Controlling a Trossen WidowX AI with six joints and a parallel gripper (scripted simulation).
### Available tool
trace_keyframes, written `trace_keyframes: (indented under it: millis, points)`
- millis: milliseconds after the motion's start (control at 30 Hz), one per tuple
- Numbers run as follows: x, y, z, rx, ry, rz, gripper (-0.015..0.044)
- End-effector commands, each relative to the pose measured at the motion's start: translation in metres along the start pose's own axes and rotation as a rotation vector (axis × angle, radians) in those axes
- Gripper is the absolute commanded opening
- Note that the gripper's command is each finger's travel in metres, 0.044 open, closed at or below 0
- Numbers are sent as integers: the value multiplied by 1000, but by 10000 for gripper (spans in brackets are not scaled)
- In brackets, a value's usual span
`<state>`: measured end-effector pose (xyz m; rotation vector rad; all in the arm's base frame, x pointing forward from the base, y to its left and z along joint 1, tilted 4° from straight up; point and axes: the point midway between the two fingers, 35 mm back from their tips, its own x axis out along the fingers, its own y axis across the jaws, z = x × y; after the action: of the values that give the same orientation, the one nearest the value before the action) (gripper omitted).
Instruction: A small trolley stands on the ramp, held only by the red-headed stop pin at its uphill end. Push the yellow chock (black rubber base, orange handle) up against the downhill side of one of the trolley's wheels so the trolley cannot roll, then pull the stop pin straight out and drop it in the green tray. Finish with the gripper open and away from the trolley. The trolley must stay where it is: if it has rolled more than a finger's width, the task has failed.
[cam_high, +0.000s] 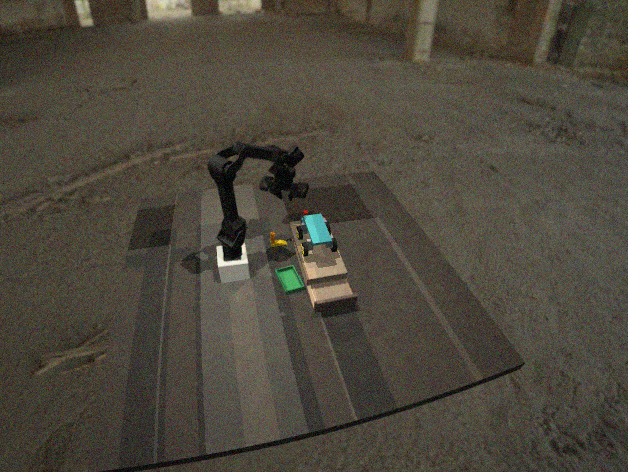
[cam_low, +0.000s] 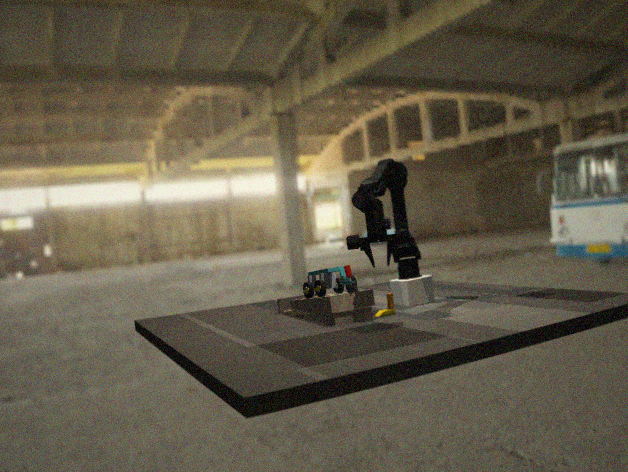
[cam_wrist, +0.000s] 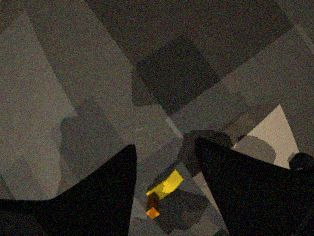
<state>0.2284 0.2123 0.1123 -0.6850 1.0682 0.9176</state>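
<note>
My gripper (cam_low: 381, 265) (cam_wrist: 165, 147) is partly open and empty, pointing down high above the mat and the chock. The yellow chock (cam_high: 279, 243) (cam_low: 384, 313) (cam_wrist: 172, 182) stands on the mat beside the ramp, its orange handle (cam_high: 272, 237) (cam_low: 389, 300) (cam_wrist: 153, 213) upright; it shows below and between the fingertips in the wrist view. The blue trolley (cam_high: 318, 229) stands on the ramp (cam_high: 331, 289) (cam_wrist: 279, 131). The red pin head (cam_high: 305, 212) (cam_low: 347, 270) is at the trolley's uphill end; its shaft is hidden. The green tray (cam_high: 289, 279) lies beside the ramp and looks empty.
The arm's white base block (cam_high: 233, 270) (cam_low: 412, 290) stands on the same side of the ramp as the chock and tray. The ramp has a raised lip (cam_high: 335, 302) at its low end. A trolley wheel (cam_wrist: 301, 161) shows at the wrist view's right edge.
</note>
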Motion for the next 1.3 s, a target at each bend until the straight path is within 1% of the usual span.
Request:
trace_keyframes:
  millis: [0,200,267,500,900,1267]
  points:
    - [3,8,-35,-180,120,4,190]
    - [0,20,-92,-491,312,57,190]
    - [-1,22,-104,-560,354,76,190]
    - [0,23,-106,-569,359,79,190]
    - [37,22,-120,-569,359,79,190]
    - [48,21,-124,-569,359,79,190]
